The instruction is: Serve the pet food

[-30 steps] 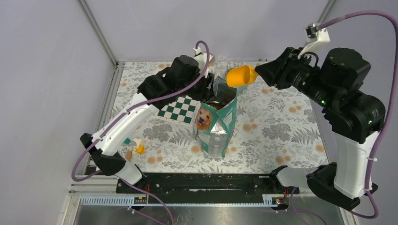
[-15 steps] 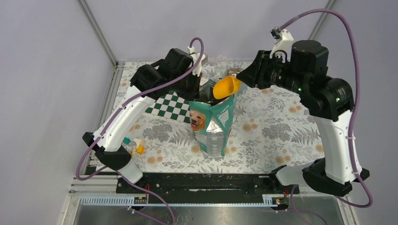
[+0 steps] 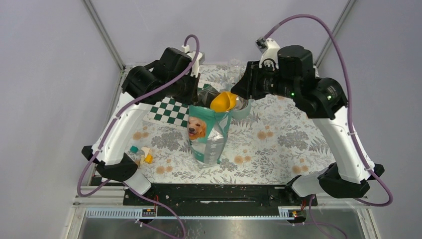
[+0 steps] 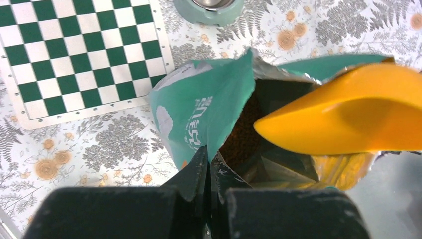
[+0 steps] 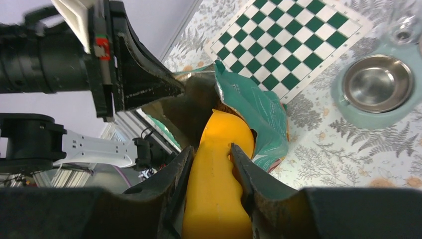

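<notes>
The teal bag (image 3: 209, 137) with a dog picture stands open mid-table. My left gripper (image 4: 208, 159) is shut on the bag's top edge (image 4: 199, 107) and holds its mouth open. Brown pet food (image 4: 241, 137) shows inside the bag. My right gripper (image 5: 211, 157) is shut on the handle of the orange scoop (image 5: 219, 169). The scoop's cup (image 3: 223, 101) points down into the bag's mouth; it also shows in the left wrist view (image 4: 348, 114). A steel bowl in a pale green holder (image 5: 379, 84) sits empty beyond the bag.
A green-and-white checkered mat (image 3: 166, 110) lies left of the bag. Small coloured pieces (image 3: 142, 155) lie near the left front. A clear glass (image 3: 234, 67) stands at the back. Metal frame posts run up at the back corners.
Both arms and the bag shifted left. The right gripper carried the scoop from above and right of the bag down to its open mouth.
</notes>
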You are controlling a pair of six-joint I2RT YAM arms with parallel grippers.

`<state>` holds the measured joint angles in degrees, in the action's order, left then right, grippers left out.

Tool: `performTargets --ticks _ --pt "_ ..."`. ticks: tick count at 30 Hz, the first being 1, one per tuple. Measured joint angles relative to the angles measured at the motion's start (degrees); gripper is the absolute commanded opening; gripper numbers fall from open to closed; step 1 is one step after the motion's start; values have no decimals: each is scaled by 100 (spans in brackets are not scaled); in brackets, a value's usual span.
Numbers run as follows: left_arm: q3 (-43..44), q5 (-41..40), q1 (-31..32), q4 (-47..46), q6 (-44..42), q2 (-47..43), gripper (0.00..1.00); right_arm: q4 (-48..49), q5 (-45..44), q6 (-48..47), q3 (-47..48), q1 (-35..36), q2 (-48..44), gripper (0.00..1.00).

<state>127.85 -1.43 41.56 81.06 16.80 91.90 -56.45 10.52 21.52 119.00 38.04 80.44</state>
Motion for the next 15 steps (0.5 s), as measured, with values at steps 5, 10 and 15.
performTargets --ticks 5,10,15 --pt "-2 -157 -280 216 -35 -308 0 393 -35 282 -529 380 28 0" --pt "-2 -334 -455 313 -35 -638 0 942 20 643 -1209 501 26 0" --pt "-570 -181 -492 -164 151 -922 0 1248 -103 647 -1631 503 -55 0"
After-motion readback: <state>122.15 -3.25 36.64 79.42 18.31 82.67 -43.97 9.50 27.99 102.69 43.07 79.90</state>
